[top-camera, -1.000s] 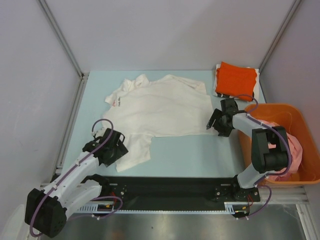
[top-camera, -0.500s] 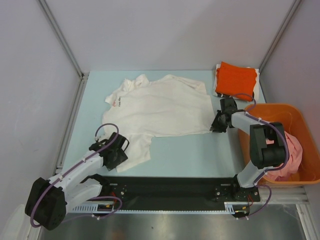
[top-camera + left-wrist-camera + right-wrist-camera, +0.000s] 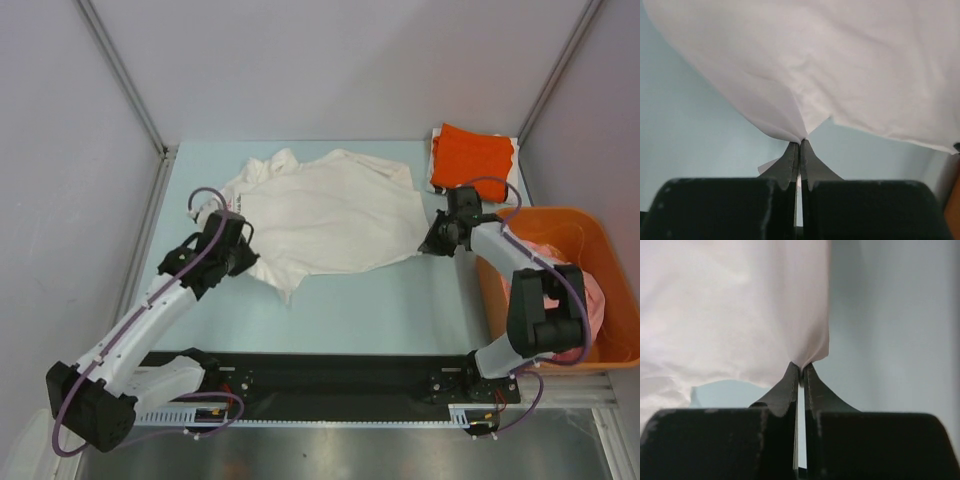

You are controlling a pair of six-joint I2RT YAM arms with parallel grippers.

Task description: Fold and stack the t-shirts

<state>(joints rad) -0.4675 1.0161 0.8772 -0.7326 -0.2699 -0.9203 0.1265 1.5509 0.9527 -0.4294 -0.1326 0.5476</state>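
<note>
Left pincer (image 3: 800, 142): jaws pressed together on a thin pinch of the white cotton t-shirt (image 3: 335, 215), at the garment's 8 o'clock edge. Right pincer (image 3: 801, 367): likewise clamped on a small fold of the same cloth, at its 4 o'clock corner. Shirt lies spread and creased mid-way across the pale blue bench (image 3: 390, 300), with one sleeve bunched toward 10 o'clock.

Folded orange t-shirt (image 3: 472, 155) sits at 1 o'clock on the bench. Pink t-shirt (image 3: 592, 295) is in the rigid orange plastic basket (image 3: 545, 213) at 4 o'clock.

Risks, as judged:
- Both pinches look shallow, so cloth may slip out on lifting.
- A pinch may hold one layer only, leaving the lower layer behind.
- Uneven arm travel would skew the fold line.
- Bench friction could drag the bunched sleeve under.
</note>
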